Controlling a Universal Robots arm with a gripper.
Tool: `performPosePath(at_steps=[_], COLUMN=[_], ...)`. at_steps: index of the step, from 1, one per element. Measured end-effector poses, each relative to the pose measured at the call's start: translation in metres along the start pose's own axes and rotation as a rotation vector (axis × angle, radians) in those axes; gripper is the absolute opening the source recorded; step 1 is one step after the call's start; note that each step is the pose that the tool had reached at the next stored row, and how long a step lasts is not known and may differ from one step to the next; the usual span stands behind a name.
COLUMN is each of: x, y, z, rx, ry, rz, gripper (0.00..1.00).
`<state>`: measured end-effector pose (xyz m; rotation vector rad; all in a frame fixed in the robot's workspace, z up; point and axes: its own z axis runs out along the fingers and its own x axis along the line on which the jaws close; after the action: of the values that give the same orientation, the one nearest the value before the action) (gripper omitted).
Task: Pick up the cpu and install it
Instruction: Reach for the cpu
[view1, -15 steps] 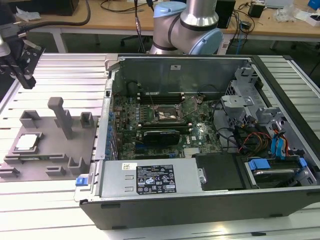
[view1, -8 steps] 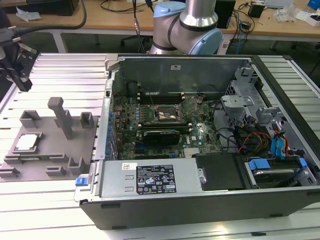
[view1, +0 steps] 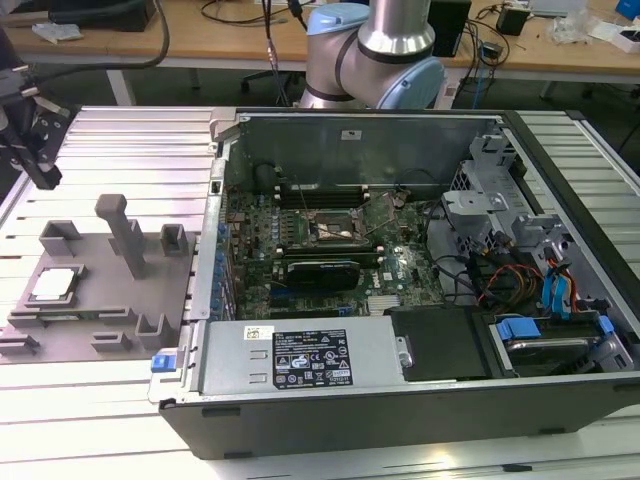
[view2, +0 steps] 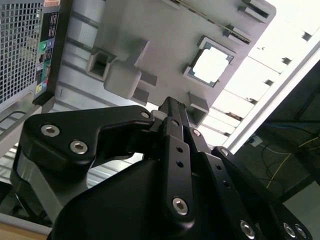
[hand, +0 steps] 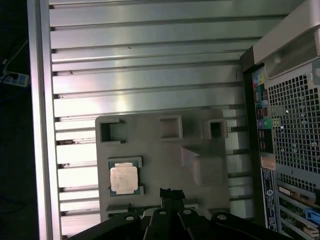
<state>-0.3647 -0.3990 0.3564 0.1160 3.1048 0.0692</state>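
The claw (hand: 171, 192) is seen clenched, its black fingertips pressed together with nothing between them. It hangs in the air, well above the grey fixture plate (hand: 165, 150) and touching nothing.

On that plate the cpu (hand: 124, 179) is found lying flat in a shallow recess, pale metal lid up. In the exterior view it sits close to the plate's edge on the exterior view's left, well apart from the claw. Raised lips of the recess are seen against two opposite sides of the chip, and the other two sides appear to be left free.

The plate itself is laid on the slatted metal worktop (hand: 140, 75), just beside the open computer case (view1: 400, 130). Inside the case, the socket frame (view1: 335, 228) can be made out on the board.

The chip is judged light, thin and fully stiff, so no flexing is to be expected. Its smooth lid is likely to be slippery, and the underside is probably delicate, so pressing or dragging is best avoided. It would best be held by the two free edges of the rim, squarely and gently, with the chip kept level.
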Motion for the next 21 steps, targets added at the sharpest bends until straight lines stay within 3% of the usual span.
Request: performPosePath(at_steps=[13,19,21], x=[0.0152,0.0219,0.0224], y=[-0.0025,-0.0038,-0.0040], z=[0.0297,0.0419,0.0432], rx=[0.0000,0.0000,0.0001], ry=[0.0001,0.0000,0.0002], rz=[0.000,0.000,0.000], gripper=[0.11,0.11,0.11])
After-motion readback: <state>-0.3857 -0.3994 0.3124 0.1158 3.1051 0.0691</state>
